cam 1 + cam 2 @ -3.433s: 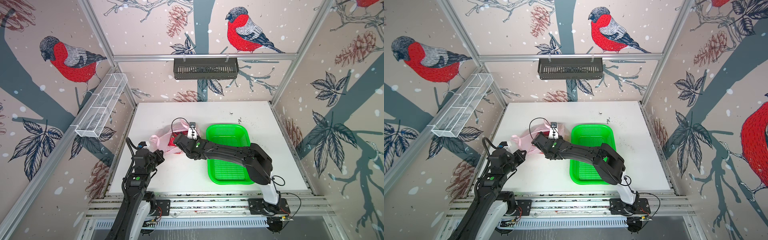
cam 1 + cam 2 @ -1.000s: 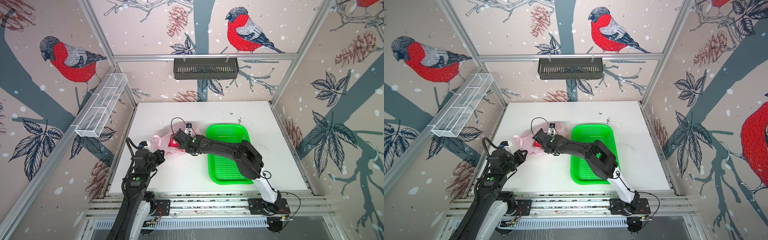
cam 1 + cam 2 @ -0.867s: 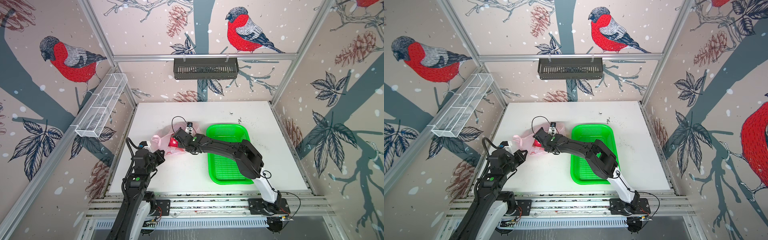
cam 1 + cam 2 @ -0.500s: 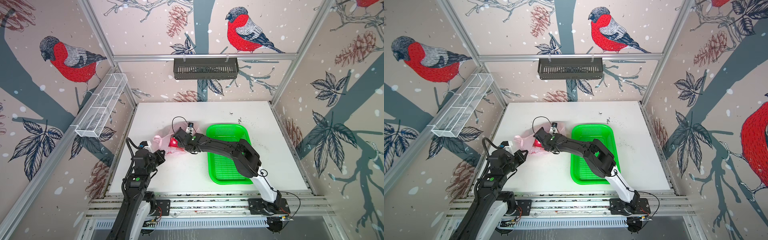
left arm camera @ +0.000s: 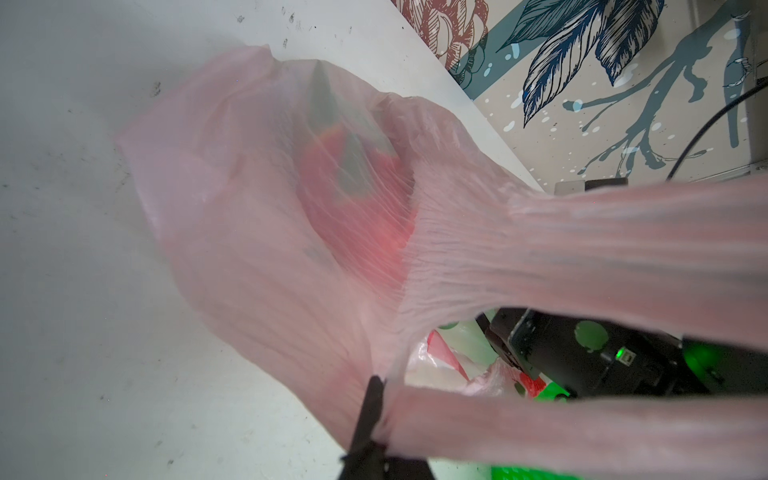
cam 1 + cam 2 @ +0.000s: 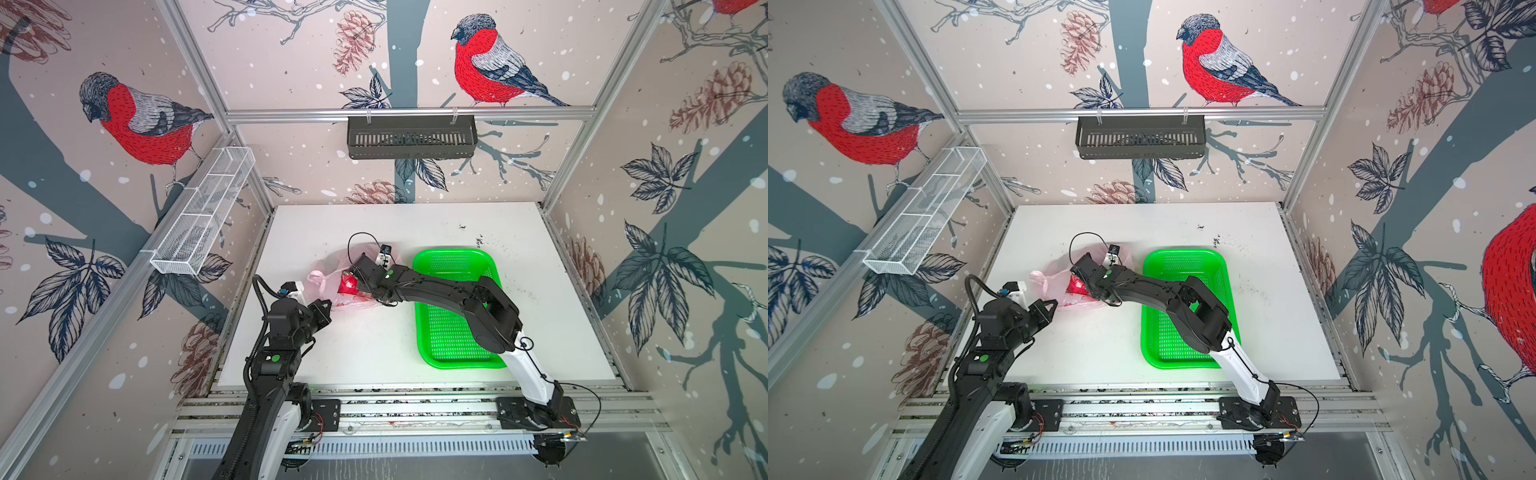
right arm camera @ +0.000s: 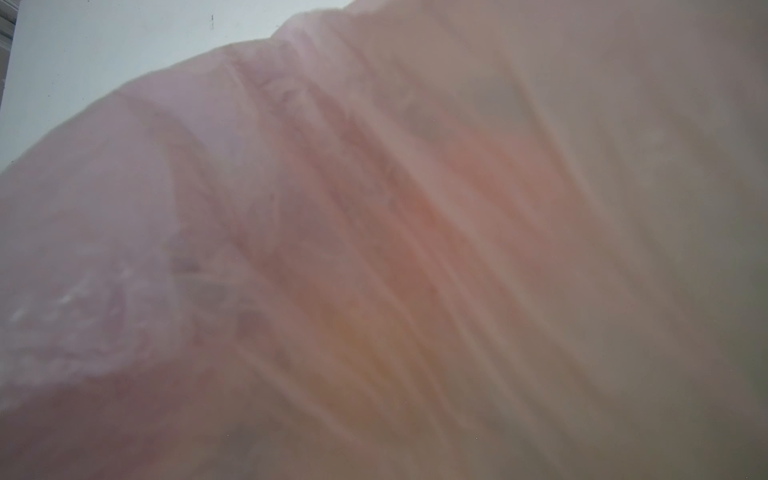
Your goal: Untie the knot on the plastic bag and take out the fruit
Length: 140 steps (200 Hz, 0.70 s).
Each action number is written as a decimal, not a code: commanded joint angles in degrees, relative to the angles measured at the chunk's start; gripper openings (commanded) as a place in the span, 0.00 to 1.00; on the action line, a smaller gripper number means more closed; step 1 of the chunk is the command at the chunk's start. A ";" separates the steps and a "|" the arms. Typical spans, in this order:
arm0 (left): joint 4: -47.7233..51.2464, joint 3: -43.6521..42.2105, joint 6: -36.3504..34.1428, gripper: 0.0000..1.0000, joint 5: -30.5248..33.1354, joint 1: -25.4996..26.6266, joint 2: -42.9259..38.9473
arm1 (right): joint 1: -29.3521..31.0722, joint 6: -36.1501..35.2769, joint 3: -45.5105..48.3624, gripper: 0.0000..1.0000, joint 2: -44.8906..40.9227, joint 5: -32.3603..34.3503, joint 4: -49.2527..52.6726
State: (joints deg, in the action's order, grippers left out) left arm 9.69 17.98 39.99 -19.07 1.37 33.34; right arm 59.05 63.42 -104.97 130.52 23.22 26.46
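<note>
left gripper (image 6: 323, 306) is clamped on a handle strip (image 5: 582, 232) of the pink plastic bag (image 6: 328, 266), pulled taut ahead of it. right gripper (image 6: 353, 277) sits inside the bag mouth with the red dragon fruit (image 6: 347, 286) just beyond its tips; i cannot tell how its jaws stand. i should straddle fruit, not film.

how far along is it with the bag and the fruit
Done, it seems: the plastic bag gapes open in the left wrist view, so the knot looks undone. In hand: the left arm's fingers pinch a handle strip while the right arm reaches into the mouth, its fingers hidden by plastic. Left: getting the fruit out; a red dragon fruit sits inside and the green basket holds nothing.
</note>
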 commanded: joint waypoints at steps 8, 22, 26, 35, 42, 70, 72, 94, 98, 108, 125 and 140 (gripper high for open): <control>-2.18 -0.14 -0.74 0.00 0.06 0.13 0.05 | -0.24 1.14 -0.06 0.76 0.70 -0.04 -0.38; -2.18 -0.14 -0.79 0.00 0.00 0.15 0.01 | -0.32 1.18 -0.04 0.76 0.87 -0.15 -0.63; -2.22 -0.14 -0.85 0.00 0.04 0.21 0.05 | -0.38 1.18 -0.05 0.76 0.95 -0.25 -0.68; -2.22 -0.14 -0.83 0.00 0.03 0.22 0.19 | -0.49 1.35 -0.02 0.77 1.13 -0.39 -0.83; -2.22 -0.14 -0.87 0.00 0.00 0.27 0.14 | -0.55 1.44 0.09 0.77 1.14 -0.59 -1.01; -2.33 -0.22 -0.79 0.00 -0.09 0.31 0.32 | -0.74 1.67 0.38 0.80 1.27 -0.82 -1.81; -2.38 -0.22 -0.83 0.00 -0.07 0.31 0.32 | -0.72 1.70 0.38 0.80 1.35 -0.92 -1.80; -2.40 -0.27 -0.79 0.00 -0.09 0.43 0.49 | -1.05 1.73 0.38 0.80 1.65 -1.51 -2.24; -2.46 -0.27 -0.79 0.00 -0.08 0.43 0.50 | -1.10 1.72 0.32 0.80 1.72 -1.63 -2.36; -2.49 -0.22 -0.86 0.00 -0.04 0.48 0.50 | -1.25 1.67 0.29 0.80 1.79 -1.84 -2.51; -2.57 -0.27 -0.92 0.00 -0.11 0.55 0.55 | -1.28 1.62 0.20 0.80 1.99 -1.95 -2.53; -2.57 -0.31 -0.88 0.00 -0.08 0.64 0.56 | -1.39 1.47 0.24 0.80 2.01 -2.02 -2.52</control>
State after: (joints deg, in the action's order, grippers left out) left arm 9.54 17.87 39.99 -19.25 1.96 33.85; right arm 57.74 64.53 -104.64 132.29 21.39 23.94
